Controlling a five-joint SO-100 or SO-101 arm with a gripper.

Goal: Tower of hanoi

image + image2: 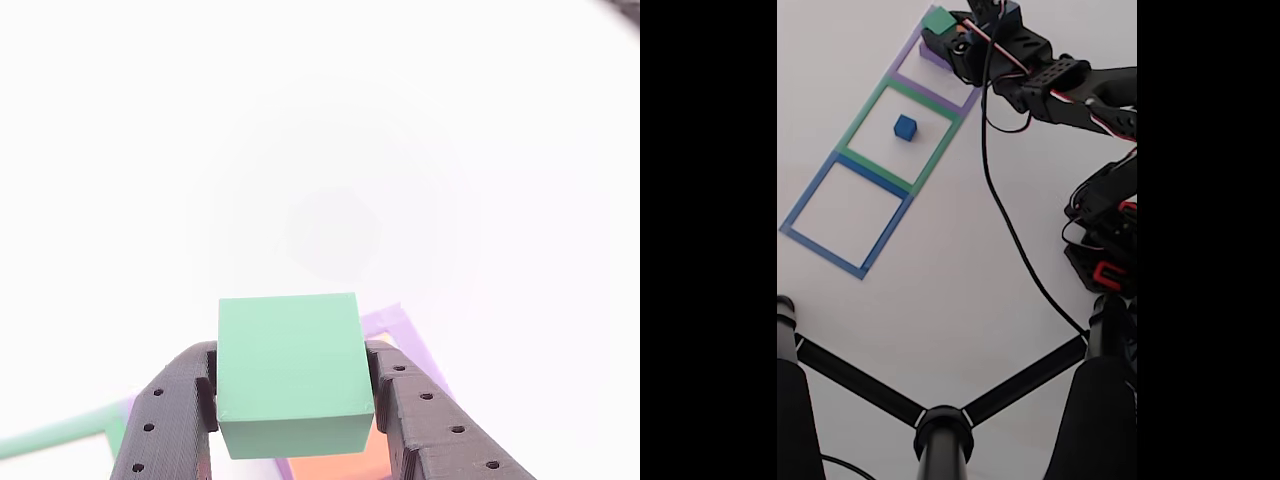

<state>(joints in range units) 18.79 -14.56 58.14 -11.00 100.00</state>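
Jaws clamping green block [290, 370], arm outstretched

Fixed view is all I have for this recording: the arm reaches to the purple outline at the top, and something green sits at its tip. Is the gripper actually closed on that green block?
Observer: Yes. In the other view the gripper has one dark finger pressed against each side of the green block.
Operator: Anything under the block?
Observer: An orange surface shows just below its lower edge, between the fingers. Whether they touch, I cannot tell.
Operator: Is it over the purple outline?
Observer: A corner of the purple outline shows right behind the block, to its right.
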